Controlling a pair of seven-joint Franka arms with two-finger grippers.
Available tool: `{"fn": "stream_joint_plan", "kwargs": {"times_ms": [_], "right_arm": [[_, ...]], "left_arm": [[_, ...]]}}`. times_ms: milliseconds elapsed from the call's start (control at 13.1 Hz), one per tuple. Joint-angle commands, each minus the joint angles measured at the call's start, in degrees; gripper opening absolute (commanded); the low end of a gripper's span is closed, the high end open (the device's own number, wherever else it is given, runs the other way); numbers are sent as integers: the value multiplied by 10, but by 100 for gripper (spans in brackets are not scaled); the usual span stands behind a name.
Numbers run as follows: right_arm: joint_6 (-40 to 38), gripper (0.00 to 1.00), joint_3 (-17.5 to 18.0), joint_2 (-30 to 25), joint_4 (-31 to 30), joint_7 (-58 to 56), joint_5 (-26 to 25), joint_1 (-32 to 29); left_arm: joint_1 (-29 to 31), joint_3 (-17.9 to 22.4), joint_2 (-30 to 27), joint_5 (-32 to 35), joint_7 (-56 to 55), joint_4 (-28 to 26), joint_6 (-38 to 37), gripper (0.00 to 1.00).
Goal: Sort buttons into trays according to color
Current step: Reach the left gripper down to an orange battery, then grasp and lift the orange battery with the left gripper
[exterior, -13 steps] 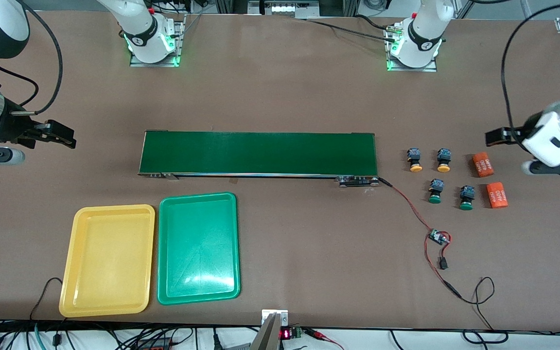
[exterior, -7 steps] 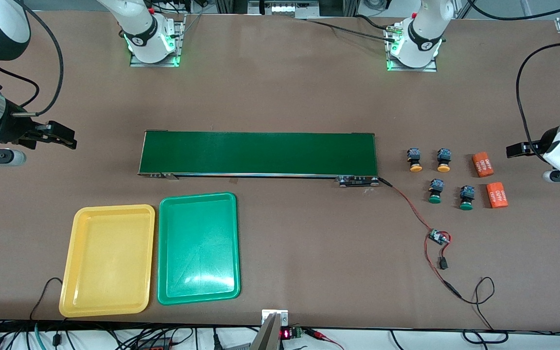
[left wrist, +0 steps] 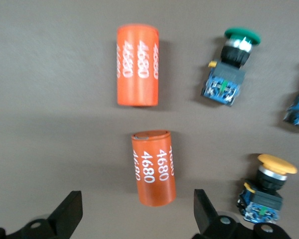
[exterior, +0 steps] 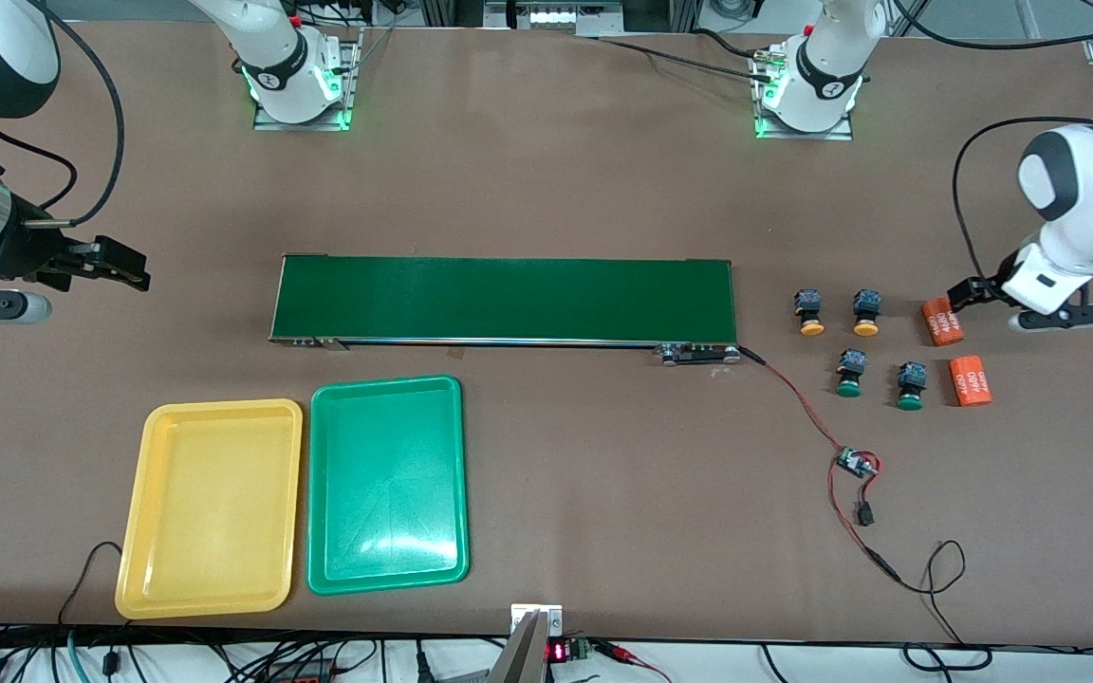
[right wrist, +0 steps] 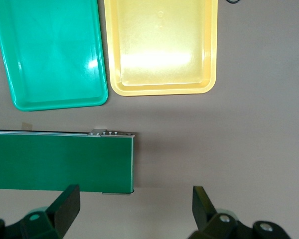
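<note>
Four buttons lie on the table past the conveyor belt's end, toward the left arm's end. Two have yellow caps [exterior: 810,314] [exterior: 867,313]; two with green caps [exterior: 850,373] [exterior: 910,385] lie nearer the camera. The left wrist view shows a green-capped button [left wrist: 231,64] and a yellow-capped button [left wrist: 266,186]. My left gripper [exterior: 969,292] [left wrist: 138,214] is open over the end of an orange "4680" cylinder [exterior: 942,322] [left wrist: 153,168] and holds nothing. The yellow tray [exterior: 210,507] [right wrist: 162,47] and green tray [exterior: 386,484] [right wrist: 52,52] lie side by side, bare. My right gripper [exterior: 110,264] [right wrist: 137,206] waits open over the right arm's end.
A long dark-green conveyor belt [exterior: 504,299] [right wrist: 60,162] crosses the middle of the table. A second orange cylinder [exterior: 970,380] [left wrist: 136,65] lies nearer the camera than the first. A red-black wire with a small board [exterior: 856,463] runs from the belt's end toward the front edge.
The left arm has swung in from the table's end and brought its gripper over the orange cylinder beside the yellow-capped buttons. The right arm and all objects have stayed still.
</note>
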Motion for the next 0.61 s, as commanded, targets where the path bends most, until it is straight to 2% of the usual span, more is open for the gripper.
{"fn": "stream_joint_plan", "kwargs": {"times_ms": [0, 380, 533], "right_arm": [[-1, 100, 1, 4, 8, -4, -4, -1], [-1, 100, 1, 4, 8, -3, 0, -1], [-1, 100, 0, 4, 8, -3, 1, -2]], "left_arm": [[19, -10, 33, 6, 10, -18, 54, 96], [25, -10, 108, 6, 4, -18, 168, 95], [25, -11, 112, 6, 0, -18, 168, 60]]}}
